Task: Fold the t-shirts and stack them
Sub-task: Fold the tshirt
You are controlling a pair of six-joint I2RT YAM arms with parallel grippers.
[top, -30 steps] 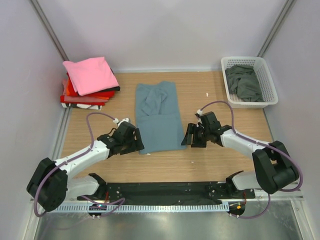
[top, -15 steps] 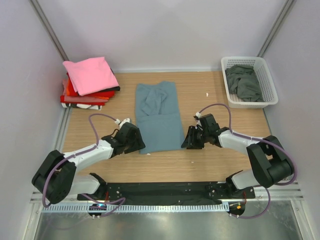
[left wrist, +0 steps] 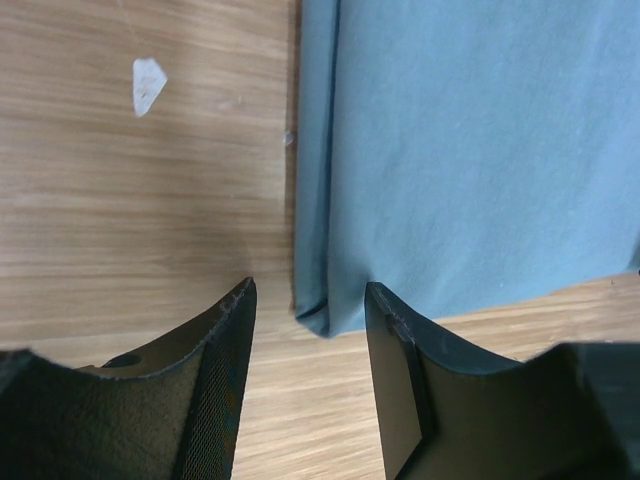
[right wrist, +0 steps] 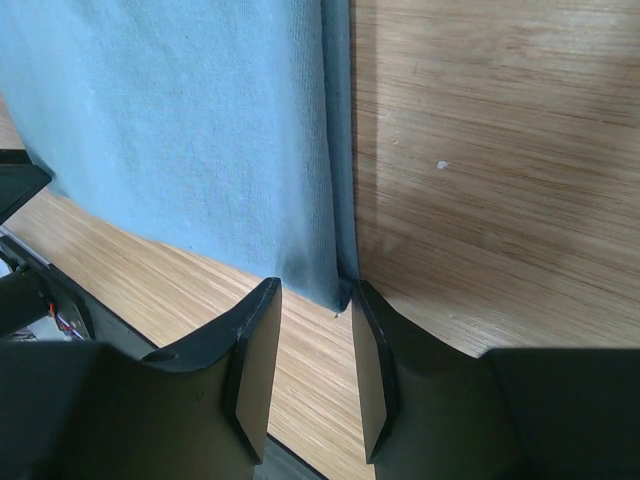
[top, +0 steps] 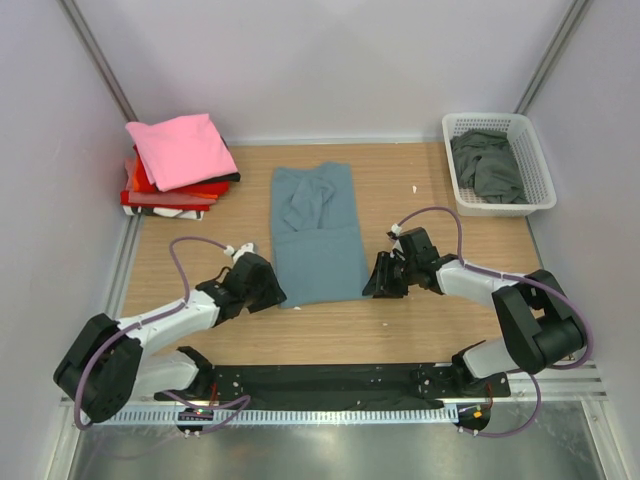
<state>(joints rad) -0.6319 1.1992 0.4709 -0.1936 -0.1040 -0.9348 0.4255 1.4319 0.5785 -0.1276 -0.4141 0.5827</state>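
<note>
Slate-blue t-shirt point(top: 318, 235), near corners between tips of part-open left pincer point(left wrist: 310, 290) and right pincer point(right wrist: 316, 288)

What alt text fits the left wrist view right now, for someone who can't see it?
The left gripper has its two dark fingers apart, either side of the corner of a folded blue t-shirt, not closed on it. The shirt lies flat on a wooden table, with a small white fleck at upper left.

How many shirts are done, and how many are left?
Done: the pink shirt tops the folded stack by the far left wall. In hand: the blue shirt, folded into a strip; the left gripper and right gripper stand open around its near corners. Left: the grey-green shirt in the basket.
</note>
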